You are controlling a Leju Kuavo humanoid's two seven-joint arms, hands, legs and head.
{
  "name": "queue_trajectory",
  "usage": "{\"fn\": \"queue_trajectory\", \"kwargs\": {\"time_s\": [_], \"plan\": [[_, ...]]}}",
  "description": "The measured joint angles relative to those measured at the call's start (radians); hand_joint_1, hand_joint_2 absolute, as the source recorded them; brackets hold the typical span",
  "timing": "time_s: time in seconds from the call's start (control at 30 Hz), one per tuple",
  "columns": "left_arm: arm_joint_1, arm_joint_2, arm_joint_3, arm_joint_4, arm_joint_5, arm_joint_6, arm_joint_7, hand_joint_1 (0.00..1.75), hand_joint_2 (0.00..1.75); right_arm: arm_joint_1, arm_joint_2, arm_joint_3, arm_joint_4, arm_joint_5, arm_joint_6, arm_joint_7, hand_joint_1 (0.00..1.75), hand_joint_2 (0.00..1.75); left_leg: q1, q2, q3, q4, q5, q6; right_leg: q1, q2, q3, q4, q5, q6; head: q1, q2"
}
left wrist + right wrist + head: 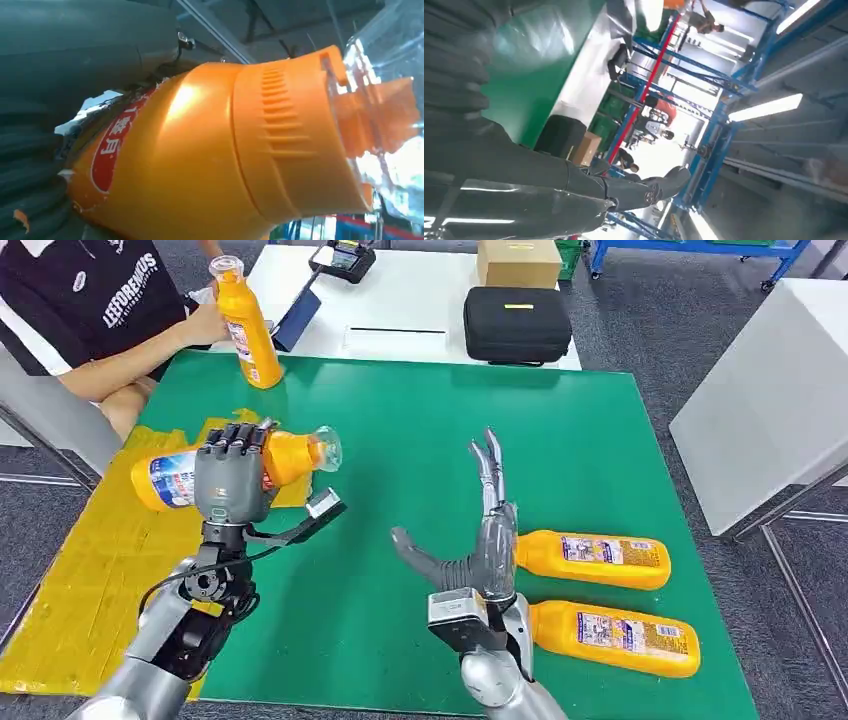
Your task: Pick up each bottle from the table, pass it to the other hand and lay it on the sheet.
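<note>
My left hand (232, 478) grips an orange bottle (290, 455) held sideways above the edge between the yellow sheet (90, 560) and the green mat (420, 440), its clear cap pointing right. Up close, the orange bottle (210, 155) sits against the dark fingers (30, 165). My right hand (480, 540) stands upright and open over the mat, thumb out to the left, holding nothing; its fingers (644, 192) are stretched out. Two more orange bottles (595, 558) (615, 636) lie on their sides just right of that hand. A person's hand holds another bottle (245, 325) upright at the mat's far left corner.
A person (90, 310) sits at the far left. Behind the mat a white table (400, 300) carries a black case (516, 324), a cardboard box (518, 260) and a device. Another white table (770, 400) stands to the right.
</note>
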Motion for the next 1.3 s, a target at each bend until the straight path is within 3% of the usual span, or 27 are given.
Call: {"fn": "queue_trajectory", "kwargs": {"time_s": [0.6,1.1,1.13,1.17,1.2,1.27,1.3], "plan": [[-0.062,0.048,-0.162,0.314,-0.002,0.001,0.064,1.75,1.75,0.006,-0.019,-0.016,-0.073,-0.023,-0.031,-0.014,0.0,1.75,0.0,0.0,0.0,0.0,0.0,0.0,0.0,0.0,0.0,0.0,0.0,0.0,0.0,0.0],[-0.062,0.06,-0.188,0.507,0.066,-0.003,-0.002,1.75,1.75,0.012,-0.023,-0.016,-0.072,0.011,-0.024,-0.004,0.0,1.75,0.0,0.0,0.0,0.0,0.0,0.0,0.0,0.0,0.0,0.0,0.0,0.0,0.0,0.0],[-0.063,0.06,-0.188,0.516,0.068,-0.005,-0.011,1.68,1.75,0.012,-0.023,-0.016,-0.072,0.014,-0.023,-0.003,0.0,1.75,0.0,0.0,0.0,0.0,0.0,0.0,0.0,0.0,0.0,0.0,0.0,0.0,0.0,0.0],[-0.065,0.06,-0.187,0.522,0.072,-0.008,-0.019,0.99,1.75,0.012,-0.023,-0.016,-0.072,0.016,-0.021,0.0,0.0,1.75,0.0,0.0,0.0,0.0,0.0,0.0,0.0,0.0,0.0,0.0,0.0,0.0,0.0,0.0],[-0.067,0.06,-0.187,0.526,0.074,-0.014,-0.025,0.58,1.75,0.012,-0.022,-0.016,-0.072,0.019,-0.019,0.003,0.0,1.75,0.0,0.0,0.0,0.0,0.0,0.0,0.0,0.0,0.0,0.0,0.0,0.0,0.0,0.0],[-0.07,0.06,-0.183,0.535,0.076,-0.024,-0.034,0.58,1.75,0.012,-0.022,-0.016,-0.072,0.022,-0.018,0.005,0.0,1.75,0.0,0.0,0.0,0.0,0.0,0.0,0.0,0.0,0.0,0.0,0.0,0.0,0.0,0.0],[-0.07,0.059,-0.18,0.538,0.078,-0.029,-0.038,0.0,1.75,0.012,-0.022,-0.016,-0.072,0.023,-0.018,0.006,0.0,1.75,0.0,0.0,0.0,0.0,0.0,0.0,0.0,0.0,0.0,0.0,0.0,0.0,0.0,0.0]]}}
